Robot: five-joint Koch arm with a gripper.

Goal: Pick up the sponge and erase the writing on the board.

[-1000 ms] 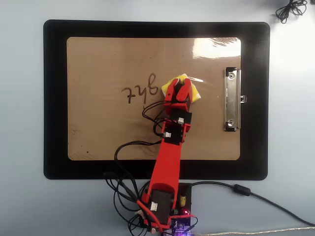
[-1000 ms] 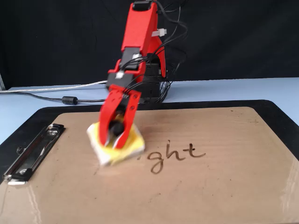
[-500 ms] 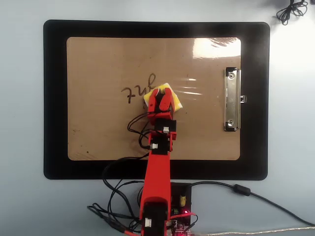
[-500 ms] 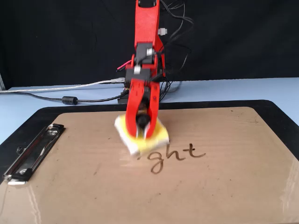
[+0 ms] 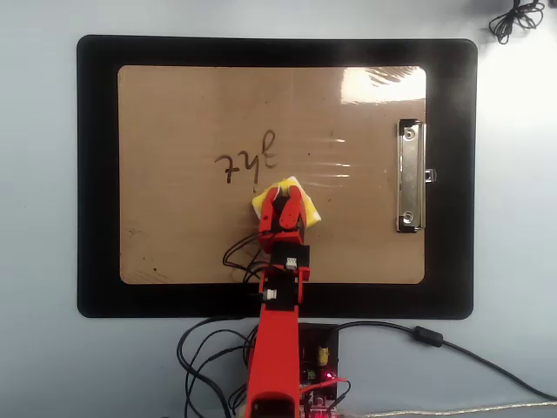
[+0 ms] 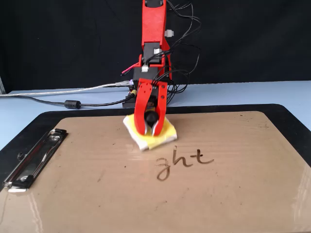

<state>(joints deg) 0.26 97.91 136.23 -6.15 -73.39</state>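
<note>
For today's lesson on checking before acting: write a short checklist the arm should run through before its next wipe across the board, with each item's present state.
1. Gripper shut on the sponge's knob: ok.
2. Sponge resting on the board: cannot tell whether it is pressed flat.
3. Writing left to erase: not ok, letters remain on the board.
4. Sponge lined up with the writing: not ok, in the overhead view it sits below the letters, clear of them.
5. Path clear of the metal clip: ok, the clip lies far to the right in the overhead view.
</note>
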